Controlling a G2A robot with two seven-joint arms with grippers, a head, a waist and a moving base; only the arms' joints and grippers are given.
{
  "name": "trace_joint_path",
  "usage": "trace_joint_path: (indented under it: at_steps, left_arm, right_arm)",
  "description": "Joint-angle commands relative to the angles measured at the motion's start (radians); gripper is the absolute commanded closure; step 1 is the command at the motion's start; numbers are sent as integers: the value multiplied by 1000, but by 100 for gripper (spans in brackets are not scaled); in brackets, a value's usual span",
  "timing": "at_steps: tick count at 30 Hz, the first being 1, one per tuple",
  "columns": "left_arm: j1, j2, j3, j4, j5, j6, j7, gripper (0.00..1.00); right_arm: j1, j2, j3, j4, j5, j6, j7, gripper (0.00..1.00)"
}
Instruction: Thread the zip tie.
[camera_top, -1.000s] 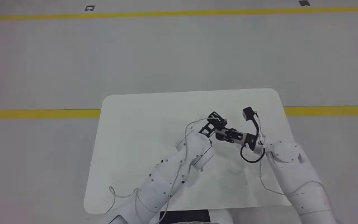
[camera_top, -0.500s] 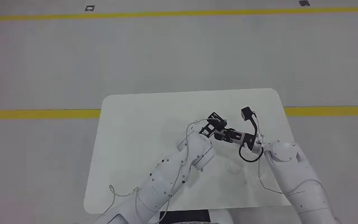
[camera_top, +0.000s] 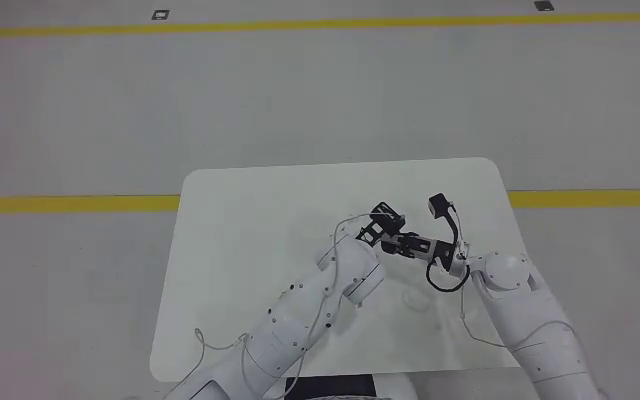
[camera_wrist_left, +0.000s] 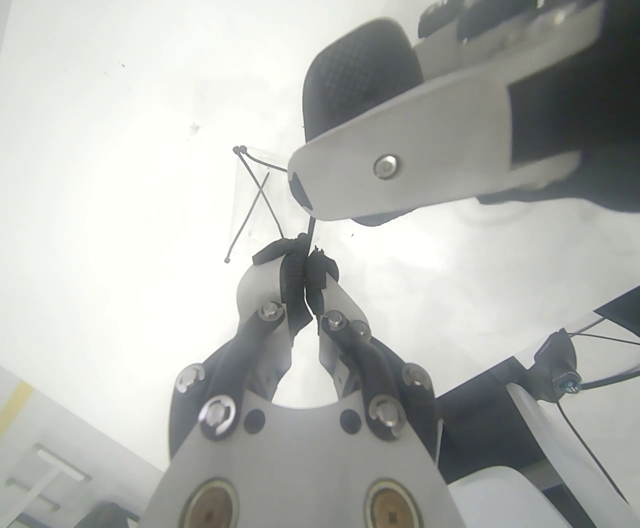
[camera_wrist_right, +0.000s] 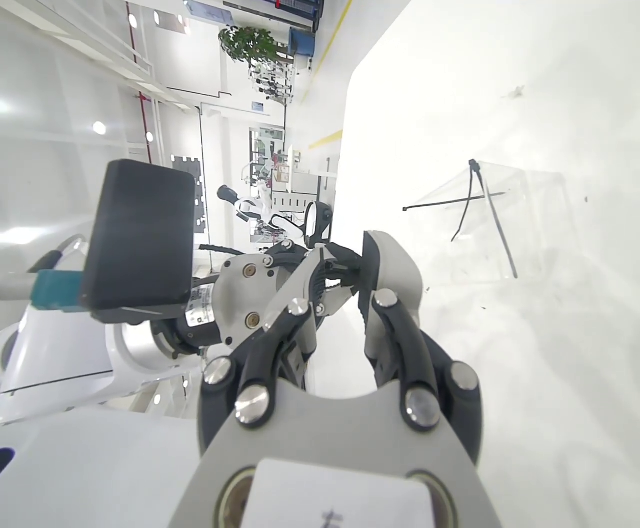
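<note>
Left gripper (camera_wrist_left: 306, 257) first: its two black pads are pressed tight together on a thin black zip tie (camera_wrist_left: 310, 233), gripped near one end. Only a short bit of the strip stands out past the pads, and it goes straight out of sight behind the right gripper (camera_wrist_right: 347, 254), which sits right up against the left one, nose to nose. From where I stand I can't tell whether the right gripper is closed on the strip or open beside it; the left one's black tips crowd the spot. Both are held above the table (camera_top: 250, 230), meeting over its middle, a little towards the robot's right side.

Down on the white tabletop just beyond them lies a piece of clear plastic (camera_wrist_right: 540, 200) with a few spare zip ties (camera_wrist_right: 492, 220) crossed over one another on or in it. Whether it is a bag or a shallow tray I can't make out. A tiny dark scrap (camera_wrist_right: 516, 91) lies farther out on the table, well apart from the plastic.

Past the table's edge is pale grey floor, with a yellow line (camera_top: 90, 203) running level with the table and a second yellow line (camera_top: 300, 24) far beyond. Off in the room behind stand shelves and a potted plant (camera_wrist_right: 250, 42).
</note>
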Motion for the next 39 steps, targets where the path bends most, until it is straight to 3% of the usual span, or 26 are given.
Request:
trace_joint_path:
  at_steps: [1,12,15,27,28,29,30,39]
  left_arm:
    - [-1,1,3,-1,0,0,0,100]
    - [0,6,13,-5,-3,8,-2,100]
    - [-1,7,16,-5,-3,10,-3,100]
    - [-7,10,22,-1,-7,23,5,100]
    - [-7,11,22,-1,-7,25,7,88]
    - [-7,11,22,-2,-7,29,7,56]
    - [-7,11,21,-4,-8,34,8,1]
    - [6,22,-31,-34,-70,34,34,0]
  right_arm:
    - [0,1,-1,-1,0,0,-3,87]
    - [-2,6,-7,4,1,2,-11,93]
    - [-2,7,-9,4,1,2,-14,100]
    - [-3,12,-13,11,4,-4,-18,100]
    - [-2,13,-14,12,4,-6,-17,100]
    - [-2,14,-14,13,5,-7,-17,100]
    - [-3,14,-13,14,5,-9,-16,100]
    - [-11,19,8,44,39,-39,-35,100]
